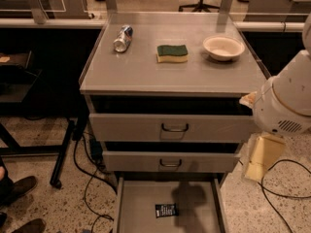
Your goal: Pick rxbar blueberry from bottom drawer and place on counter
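The rxbar blueberry (166, 210), a small dark wrapper with white lettering, lies flat on the grey floor of the open bottom drawer (141, 212), near its middle. The counter (146, 67) is the grey top of the cabinet. My gripper (261, 158) hangs pale and cream-coloured below the white arm housing (284, 106). It is to the right of the cabinet, level with the middle drawer, and above and right of the bar. It touches nothing that I can see.
On the counter lie a can (123, 38) on its side, a green-and-yellow sponge (172, 53) and a white bowl (223, 47). Two handled drawers (174, 128) stand slightly open above the bottom one. Cables (282, 193) run over the floor, and shoes (17, 188) show at the left.
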`<action>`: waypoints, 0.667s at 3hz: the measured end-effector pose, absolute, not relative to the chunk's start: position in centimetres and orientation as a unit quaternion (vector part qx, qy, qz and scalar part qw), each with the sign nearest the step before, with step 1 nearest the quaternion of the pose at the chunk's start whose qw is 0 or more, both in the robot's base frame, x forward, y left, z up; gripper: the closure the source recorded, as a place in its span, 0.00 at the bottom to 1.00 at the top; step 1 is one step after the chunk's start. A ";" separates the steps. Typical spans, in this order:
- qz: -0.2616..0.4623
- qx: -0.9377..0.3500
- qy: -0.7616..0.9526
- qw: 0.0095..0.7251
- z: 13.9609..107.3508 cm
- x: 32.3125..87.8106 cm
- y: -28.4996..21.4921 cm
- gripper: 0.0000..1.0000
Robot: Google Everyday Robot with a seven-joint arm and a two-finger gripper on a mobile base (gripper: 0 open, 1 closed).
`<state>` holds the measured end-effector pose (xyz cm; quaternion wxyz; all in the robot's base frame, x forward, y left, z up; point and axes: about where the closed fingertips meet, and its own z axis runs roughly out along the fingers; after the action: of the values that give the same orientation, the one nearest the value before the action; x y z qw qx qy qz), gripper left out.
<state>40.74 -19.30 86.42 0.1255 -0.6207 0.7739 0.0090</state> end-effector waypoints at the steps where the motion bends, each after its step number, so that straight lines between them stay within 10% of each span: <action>1: 0.038 -0.634 0.762 0.126 82.1 40.7 -17.7 0.00; 2: 0.076 -0.646 0.751 0.117 75.2 40.7 -15.5 0.00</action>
<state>40.72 -15.45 75.17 0.1167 -0.6458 0.7507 0.0764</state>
